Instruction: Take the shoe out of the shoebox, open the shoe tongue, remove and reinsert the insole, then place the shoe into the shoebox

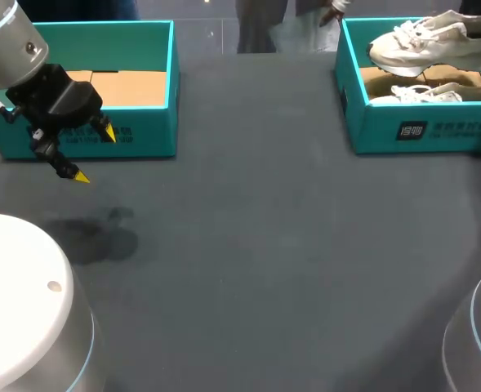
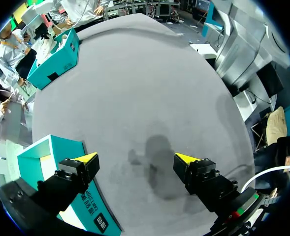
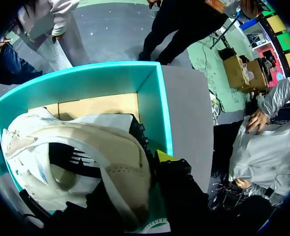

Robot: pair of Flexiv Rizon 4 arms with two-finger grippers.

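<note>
Shoe (image 1: 432, 41) — pinched in the right fingers (image 3: 163, 156) above its shoebox (image 1: 371, 122); left fingers (image 2: 186, 160) spread over the desk (image 1: 248, 245) — tongue and insole done, return under way.

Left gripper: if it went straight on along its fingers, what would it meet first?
Probably the bare table, at the shadow ahead of the left gripper. The teal shoebox sits close beside it, seemingly off that line.

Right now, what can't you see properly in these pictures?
- Right claw: right wrist view, the white shoe covers it, so its grip is unclear.
- Right shoebox: head view, cut off by the picture's edge.
- Left shoebox: head view, left arm hides one corner.
</note>
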